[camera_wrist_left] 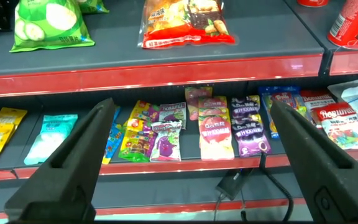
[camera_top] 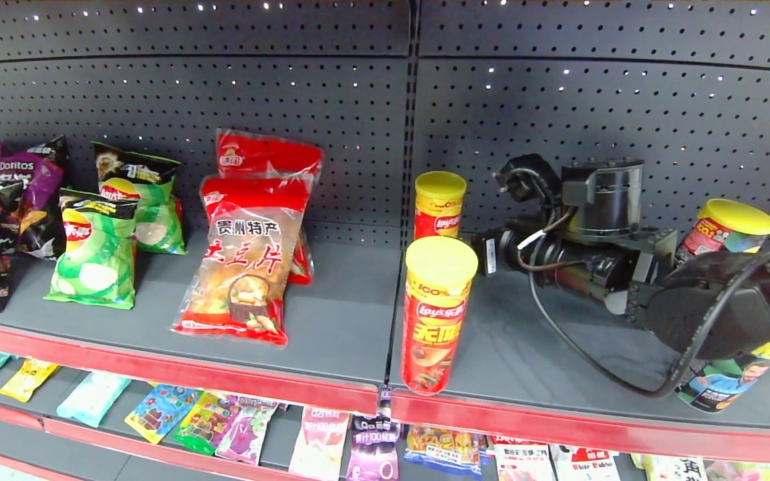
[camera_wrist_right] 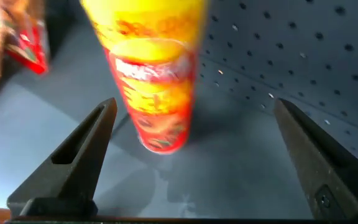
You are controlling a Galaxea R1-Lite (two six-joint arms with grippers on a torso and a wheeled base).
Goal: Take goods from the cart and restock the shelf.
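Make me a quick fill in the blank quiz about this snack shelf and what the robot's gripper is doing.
1. The right gripper has its jaws ___, with a red chip can just ahead of them.
2. The front chip can has a ___ lid.
3. The green chip bags stand to the robot's ___ of the red snack bags.

Missing words: open; yellow; left.

Logo and yellow characters on front chip canister (camera_top: 436, 321), white lettering on purple chip bag (camera_top: 27, 190), red characters on clear snack bag (camera_top: 244, 267)
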